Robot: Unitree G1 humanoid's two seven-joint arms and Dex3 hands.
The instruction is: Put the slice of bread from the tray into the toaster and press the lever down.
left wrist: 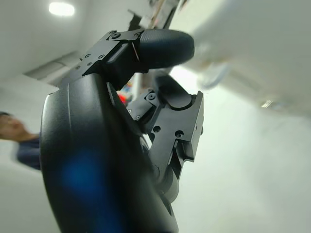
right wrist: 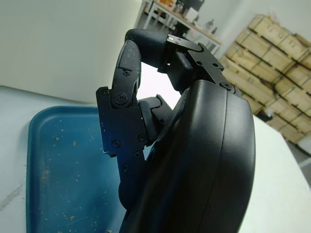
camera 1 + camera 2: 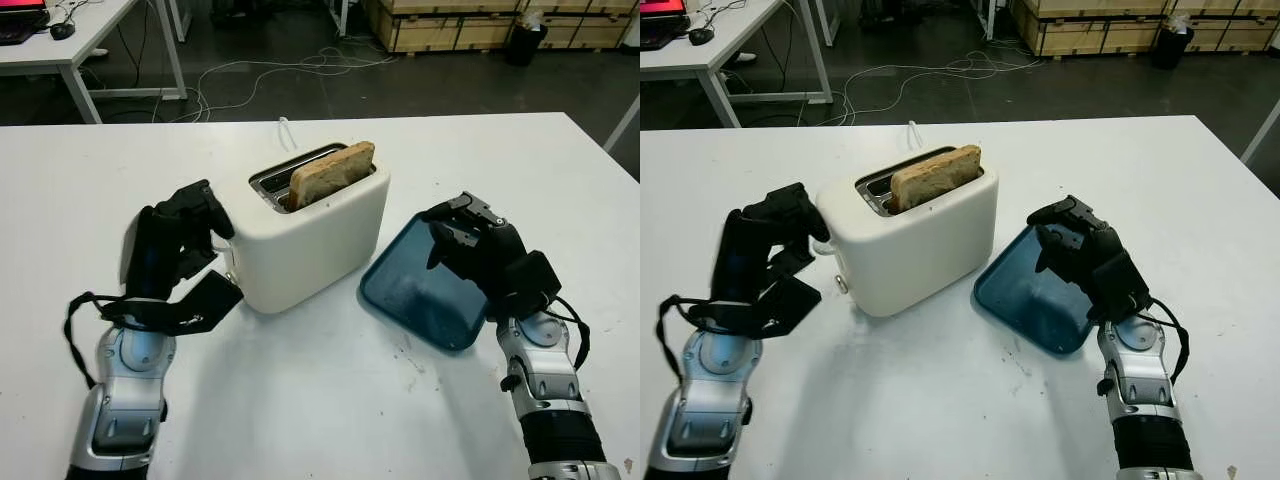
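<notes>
A white toaster (image 3: 320, 235) stands mid-table with a browned slice of bread (image 3: 332, 172) upright in its slot, the top half sticking out. My left hand (image 3: 200, 222) is at the toaster's left end, fingers curled (image 1: 163, 47) and holding nothing, just above the small lever (image 3: 840, 283); I cannot tell whether it touches. The blue tray (image 3: 420, 300) lies to the right of the toaster with only crumbs on it. My right hand (image 3: 455, 235) hovers over the tray's right edge, fingers curled (image 2: 129, 73), holding nothing.
The toaster's white cable (image 3: 286, 132) runs back to the table's far edge. Beyond the table are a floor with loose cables, another white table (image 3: 70, 45) at the far left and wooden crates (image 3: 470, 25). A blurred person (image 1: 17, 136) is in the left wrist view.
</notes>
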